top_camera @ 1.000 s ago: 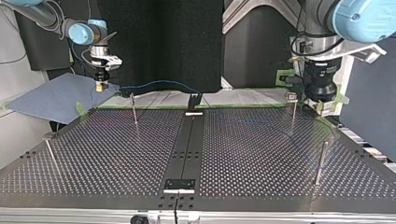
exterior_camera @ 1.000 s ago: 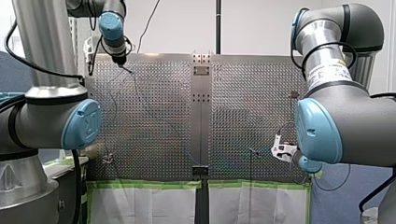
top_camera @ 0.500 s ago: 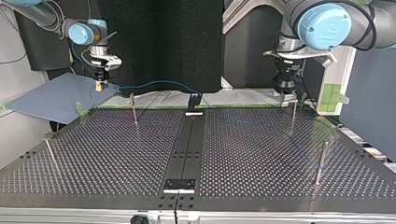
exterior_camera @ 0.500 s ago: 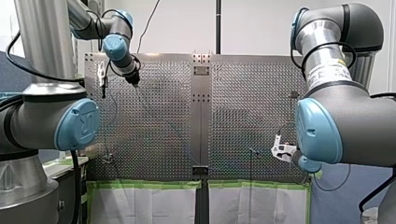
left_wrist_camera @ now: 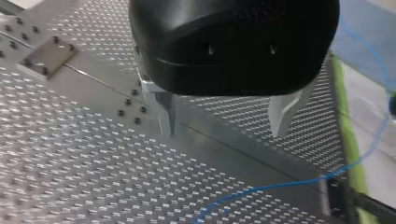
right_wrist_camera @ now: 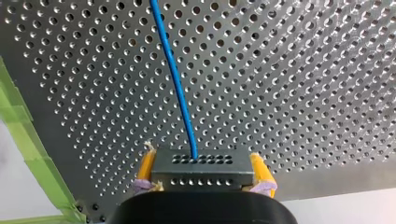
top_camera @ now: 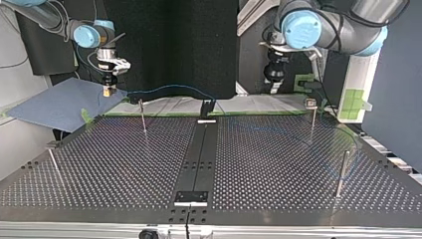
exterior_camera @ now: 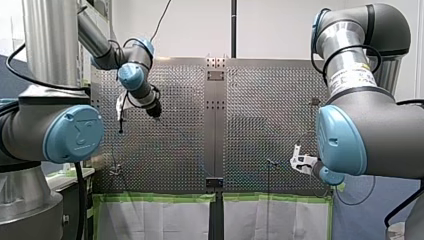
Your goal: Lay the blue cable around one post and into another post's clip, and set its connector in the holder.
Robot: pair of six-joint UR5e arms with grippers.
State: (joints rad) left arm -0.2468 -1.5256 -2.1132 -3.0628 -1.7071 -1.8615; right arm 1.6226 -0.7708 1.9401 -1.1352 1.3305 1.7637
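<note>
Perforated table (top_camera: 278, 164) across the lower two thirds of the top view, a dark centre rail (top_camera: 199, 159) down its middle. Right arm (exterior_camera: 370, 130) filling the front view's right side, with a white sticker (exterior_camera: 356, 76) on its upper link, yellow mark on it, writing too small to read; left arm (exterior_camera: 70, 132) at that view's left. Left gripper (left_wrist_camera: 224, 128) hanging above the table near the rail, metal fingers (left_wrist_camera: 281, 116) spread wide, nothing between them, touching nothing. Right gripper (right_wrist_camera: 203, 173) pinched on the dark connector (right_wrist_camera: 201, 163), yellow pads (right_wrist_camera: 147, 165) pressed to its two ends; in the top view at upper left, just past the table's far edge. Blue cable (right_wrist_camera: 175, 79) leaving the connector's perforated face and running ahead over the table; in the top view arching from the right gripper to a small black fixture (top_camera: 207, 106) at the rail's far end, then lying faintly across the table's right half. Four thin posts (top_camera: 143, 117) upright on the table, two in each half.
</note>
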